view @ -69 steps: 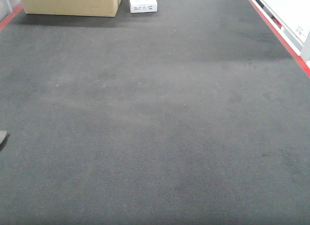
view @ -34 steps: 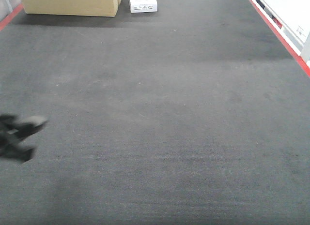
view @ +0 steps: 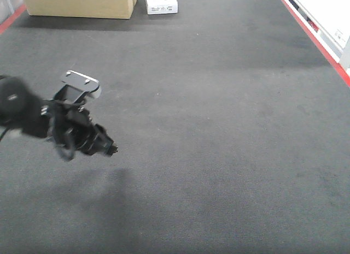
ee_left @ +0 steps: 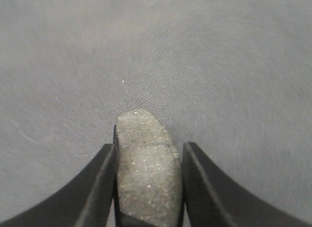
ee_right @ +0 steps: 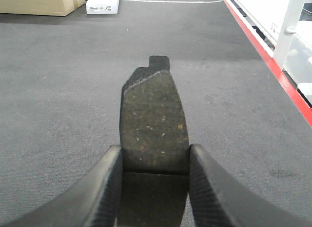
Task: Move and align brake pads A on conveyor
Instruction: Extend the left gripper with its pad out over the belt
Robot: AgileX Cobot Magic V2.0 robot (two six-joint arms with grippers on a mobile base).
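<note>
My left gripper (ee_left: 148, 149) is closed on the first brake pad (ee_left: 146, 173), one black finger (ee_left: 97, 188) pressed to each long side and the pad's rounded end sticking out past the tips. Below it I see only the rough charcoal conveyor (ee_left: 219, 66), and the pad does not touch the belt. From the front camera that arm hangs over the left part of the conveyor (view: 219, 128), with a shadow on the belt just beneath it. The left gripper (view: 108, 148) is too blurred there to make out the pad. My right gripper (ee_right: 155, 149) is clamped the same way on the second brake pad (ee_right: 153, 114), whose thin groove sits between the fingers and whose notched end points up the belt. Far ahead, a cardboard box (ee_right: 39, 2) and a white box (ee_right: 103, 2) sit side by side, and the red edge (ee_right: 273, 66) runs along the right.
</note>
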